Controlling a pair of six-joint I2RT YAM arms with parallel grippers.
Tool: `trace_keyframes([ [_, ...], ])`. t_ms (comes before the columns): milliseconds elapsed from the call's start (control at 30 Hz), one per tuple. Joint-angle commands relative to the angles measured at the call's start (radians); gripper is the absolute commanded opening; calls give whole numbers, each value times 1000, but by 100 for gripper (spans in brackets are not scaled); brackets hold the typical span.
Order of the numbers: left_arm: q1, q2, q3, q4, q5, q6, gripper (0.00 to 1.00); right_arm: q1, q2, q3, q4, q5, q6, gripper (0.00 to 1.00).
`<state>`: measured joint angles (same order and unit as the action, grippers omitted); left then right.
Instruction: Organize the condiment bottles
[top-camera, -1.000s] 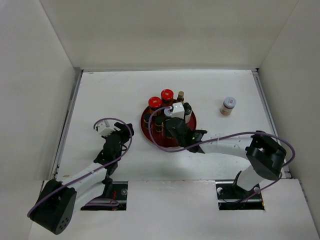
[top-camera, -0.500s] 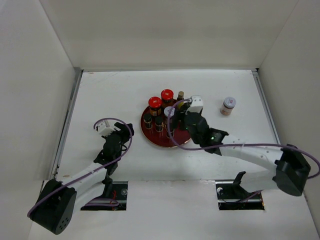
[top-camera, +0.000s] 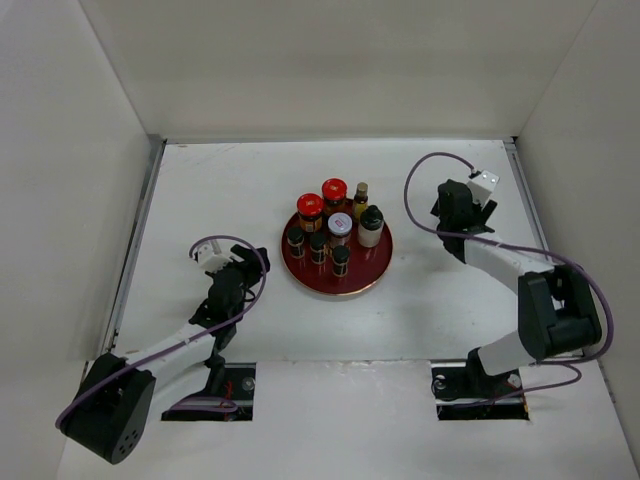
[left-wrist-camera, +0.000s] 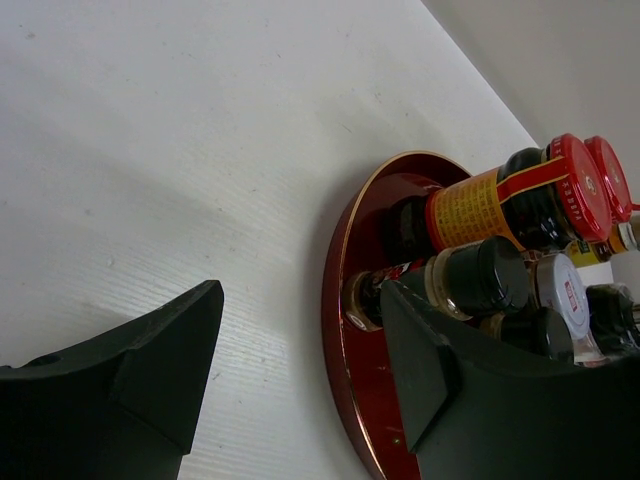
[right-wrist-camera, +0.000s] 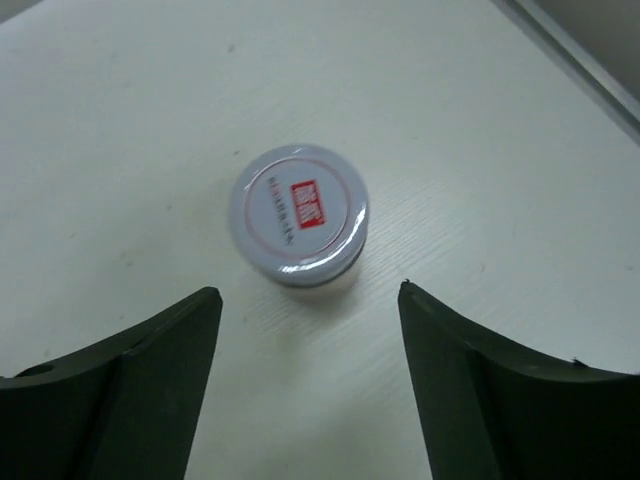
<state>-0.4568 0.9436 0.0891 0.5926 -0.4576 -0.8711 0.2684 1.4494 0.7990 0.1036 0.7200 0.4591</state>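
Note:
A round red tray (top-camera: 360, 285) holds several condiment bottles: two red-capped (top-camera: 309, 207), a white-capped one (top-camera: 340, 225), a pale one with a black cap (top-camera: 371, 227) and small dark black-capped ones (top-camera: 318, 243). A lone white-capped jar (right-wrist-camera: 298, 215) stands on the table at the far right. My right gripper (top-camera: 450, 208) hovers over it and hides it in the top view. In the right wrist view the gripper (right-wrist-camera: 308, 292) is open and empty, the jar just beyond its fingertips. My left gripper (top-camera: 240, 262) is open and empty, left of the tray (left-wrist-camera: 340, 300).
White walls enclose the table on the left, back and right. The right wall's edge strip (right-wrist-camera: 590, 60) runs some way to the right of the lone jar. The left wrist view shows a red-capped bottle (left-wrist-camera: 520, 195) and a black-capped one (left-wrist-camera: 480, 280) near the tray's left rim.
My right gripper has swung away from the tray to the far right and now hangs over the lone jar. The pale black-capped bottle now shows standing in the tray. The left arm has barely moved.

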Motion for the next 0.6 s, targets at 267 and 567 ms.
trace_keyframes([
  [267, -6, 17, 12, 64, 13, -6, 63, -126, 134, 141, 80, -134, -65, 92],
  [567, -6, 4, 9, 67, 11, -5, 63, -153, 223, 190, 87, -208, -65, 84],
])
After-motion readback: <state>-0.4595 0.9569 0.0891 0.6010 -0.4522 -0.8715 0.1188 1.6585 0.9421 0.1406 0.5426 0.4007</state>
